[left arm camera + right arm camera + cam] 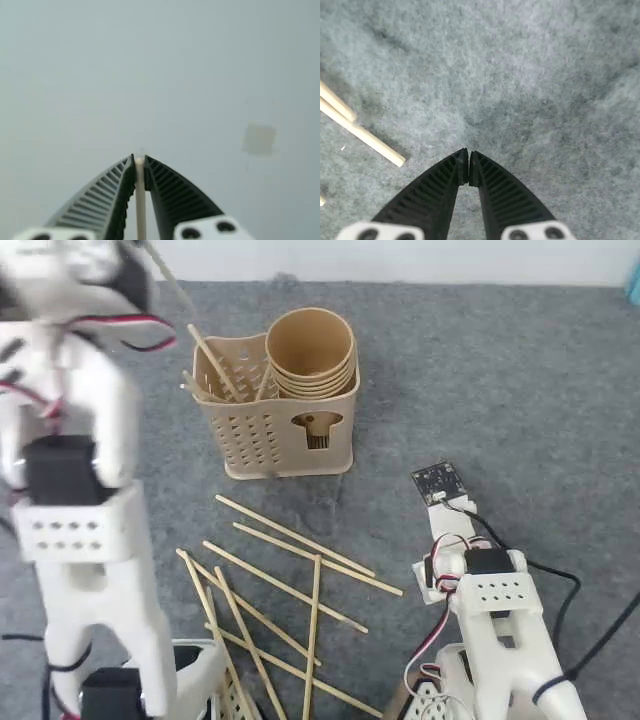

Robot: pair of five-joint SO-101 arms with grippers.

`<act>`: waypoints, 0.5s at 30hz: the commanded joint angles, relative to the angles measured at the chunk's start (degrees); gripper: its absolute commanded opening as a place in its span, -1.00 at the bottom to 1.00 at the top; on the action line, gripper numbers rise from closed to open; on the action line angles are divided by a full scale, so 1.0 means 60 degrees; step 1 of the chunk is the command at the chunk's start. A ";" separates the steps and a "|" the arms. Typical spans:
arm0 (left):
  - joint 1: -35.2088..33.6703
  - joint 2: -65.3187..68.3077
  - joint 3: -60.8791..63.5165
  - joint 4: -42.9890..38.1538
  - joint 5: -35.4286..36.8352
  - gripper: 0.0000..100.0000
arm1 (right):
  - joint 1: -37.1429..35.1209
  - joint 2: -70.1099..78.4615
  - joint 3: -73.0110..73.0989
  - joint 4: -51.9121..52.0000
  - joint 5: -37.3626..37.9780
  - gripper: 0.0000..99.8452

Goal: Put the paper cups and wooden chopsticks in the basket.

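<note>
**One chopstick pinched in the left gripper, many more on the mat**

Your left gripper is narrowed onto a single wooden chopstick, which lies along the gap between the ribbed jaws. The arm is raised high, probably so the stick can clear the rim, and its camera faces a pale wall.

The basket stands lower than that gripper and off to one side. The stacked paper cups fill the compartment farther from it, and the leaning sticks occupy the nearer one (so the cups look finished, I'd judge).

Your right gripper is closed on nothing, low over the grey felt mat, with two stick ends just beside it. These belong to the loose chopsticks, which lie crisscrossed on the mat.
</note>
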 commanded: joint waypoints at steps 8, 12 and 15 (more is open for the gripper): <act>0.0498 -0.0293 0.1927 -0.0293 0.0015 -0.98 | 0.0022 0.0007 -0.0044 -0.0154 0.0161 -0.96; 0.0601 -0.0293 0.2952 -0.0674 0.0015 -0.97 | 0.0022 0.0007 -0.0044 -0.0154 0.0161 -0.96; 0.0601 -0.0308 0.3319 -0.0791 0.0015 -0.85 | 0.0022 0.0022 -0.0044 -0.0154 0.0161 -0.96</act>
